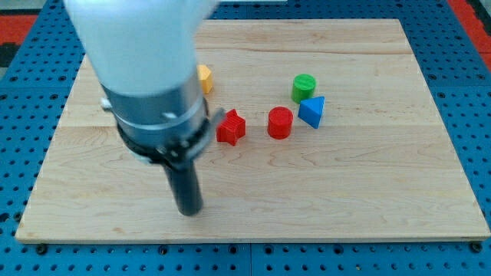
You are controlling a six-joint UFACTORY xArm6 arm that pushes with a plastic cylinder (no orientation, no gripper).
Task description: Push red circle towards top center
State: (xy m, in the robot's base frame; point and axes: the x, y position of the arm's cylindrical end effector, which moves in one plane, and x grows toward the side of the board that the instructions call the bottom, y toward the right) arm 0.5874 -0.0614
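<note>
Blue pegboard [23, 92] backdrop, holes in a grid, showing around all sides. On it one light wooden board [345, 184], plank seams running across, takes up most of the view.

One arm [142, 54]: big white housing entering from the view's top left, then a dark grey collar with a metal band, then one straight dark rod pointing down toward the view's bottom. The tip [189, 211] sits on the board in the lower left-centre area, well apart from every block, below and to the left of the red pair. No claw on this rig, only the rod, so nothing to report as open or closed.

Blocks, five total:
- red: two. One red star-like block [230, 127] just right of the arm collar; one red circle [280, 123] just to its right, near board centre, small gap between them.
- blue: one, blue triangle-ish block [312, 111], just right of the red circle, close to touching.
- green: one, green circle [304, 87], right above the blue one.
- yellow/orange: one, yellow block [204, 78], mostly hidden behind the arm, shape can't be told.

All five cluster in the board's middle band.
</note>
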